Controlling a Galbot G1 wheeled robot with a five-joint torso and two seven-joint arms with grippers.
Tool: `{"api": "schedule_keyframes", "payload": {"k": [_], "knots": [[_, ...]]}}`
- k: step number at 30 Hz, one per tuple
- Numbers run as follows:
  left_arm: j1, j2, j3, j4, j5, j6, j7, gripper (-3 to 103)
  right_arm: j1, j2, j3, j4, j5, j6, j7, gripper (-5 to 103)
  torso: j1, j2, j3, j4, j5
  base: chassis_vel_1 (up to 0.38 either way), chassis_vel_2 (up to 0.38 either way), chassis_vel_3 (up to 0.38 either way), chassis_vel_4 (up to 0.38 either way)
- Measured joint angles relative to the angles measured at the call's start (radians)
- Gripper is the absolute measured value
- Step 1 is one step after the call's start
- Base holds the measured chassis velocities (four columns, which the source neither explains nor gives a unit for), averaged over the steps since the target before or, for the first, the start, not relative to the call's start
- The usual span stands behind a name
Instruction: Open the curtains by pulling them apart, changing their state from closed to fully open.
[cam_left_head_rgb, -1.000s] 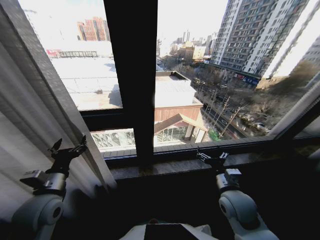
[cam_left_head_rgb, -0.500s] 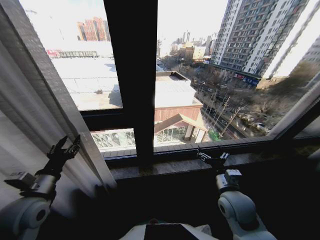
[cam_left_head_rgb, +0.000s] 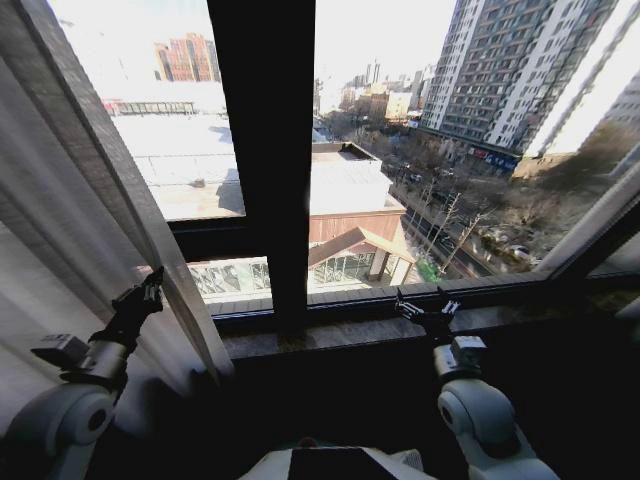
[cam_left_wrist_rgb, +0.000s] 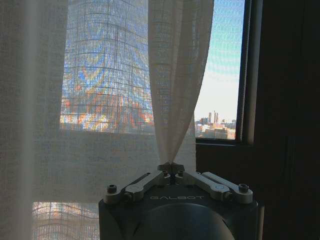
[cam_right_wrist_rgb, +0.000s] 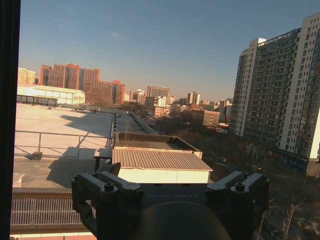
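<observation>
The sheer white curtains (cam_left_head_rgb: 80, 240) hang gathered at the left side of the window, their folds slanting down toward the sill. My left gripper (cam_left_head_rgb: 150, 287) is at the panel's inner edge and is shut on a pinched fold of the curtains (cam_left_wrist_rgb: 175, 75). In the left wrist view, the left gripper (cam_left_wrist_rgb: 171, 166) has its fingers meeting around that fold. My right gripper (cam_left_head_rgb: 425, 308) hovers just above the sill at the right of centre. In the right wrist view, the right gripper (cam_right_wrist_rgb: 170, 182) is open with nothing between its fingers.
A wide dark window post (cam_left_head_rgb: 265, 150) stands in the middle of the glass. A stone sill (cam_left_head_rgb: 330, 335) runs below it, with a dark wall beneath. A pale slanted strip (cam_left_head_rgb: 590, 225) lines the window's right edge.
My left gripper was open beside the curtain. It has shifted right onto the panel's inner edge and shut on the fabric. The right arm has stayed put.
</observation>
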Motion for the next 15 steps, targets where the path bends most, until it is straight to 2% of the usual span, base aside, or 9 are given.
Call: {"api": "schedule_keyframes", "payload": {"k": [3,6,15], "knots": [[0.011,-0.016,0.003,-0.010,0.015,0.000,0.000,0,-0.001,-0.005,-0.004,0.007,0.000,0.000,-0.002,100,0.000,0.000,0.000,0.0001,0.0001,0.000,0.000,0.000,0.000],[0.029,-0.039,0.002,-0.022,0.032,0.000,0.000,0,-0.006,-0.010,-0.004,0.015,0.000,0.005,-0.041,100,0.000,0.000,0.000,0.0002,0.0001,0.000,0.000,0.000,0.000],[0.049,-0.068,-0.002,-0.040,0.050,-0.001,0.000,0,-0.005,-0.014,-0.008,0.017,-0.003,0.010,-0.053,100,0.000,0.000,0.000,0.0001,0.0001,0.000,0.000,0.000,0.000]]}}
